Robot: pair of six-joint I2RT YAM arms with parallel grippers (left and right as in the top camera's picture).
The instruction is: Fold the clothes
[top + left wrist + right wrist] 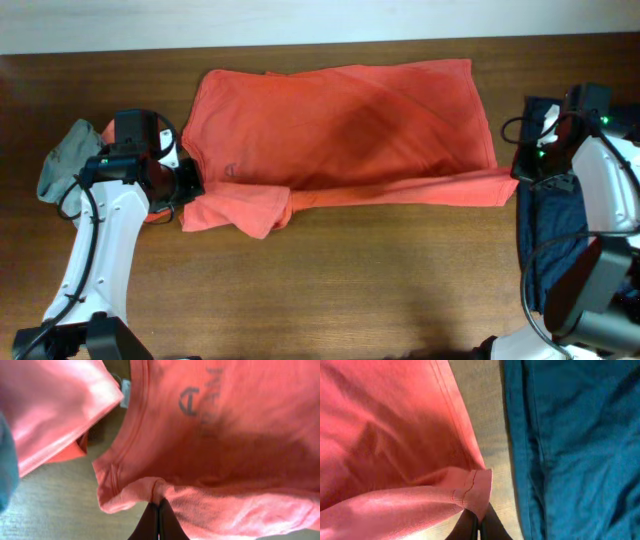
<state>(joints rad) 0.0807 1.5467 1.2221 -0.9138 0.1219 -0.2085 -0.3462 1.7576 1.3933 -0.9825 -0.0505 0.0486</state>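
A coral-orange T-shirt (340,125) lies spread across the table, its front edge folded up into a long strip. My left gripper (182,183) is shut on the shirt's shoulder edge near the collar; the left wrist view shows its fingers (159,510) pinching the fabric (225,435), with faint lettering and a white neck tag (125,397). My right gripper (520,168) is shut on the shirt's hem corner; the right wrist view shows its fingers (479,522) clamped on the hem (395,450).
A grey-teal garment (68,155) lies at the far left beside the left arm. A navy garment (545,220) lies at the right under the right arm; it also shows in the right wrist view (575,445). Another coral piece (45,415) sits near the left gripper.
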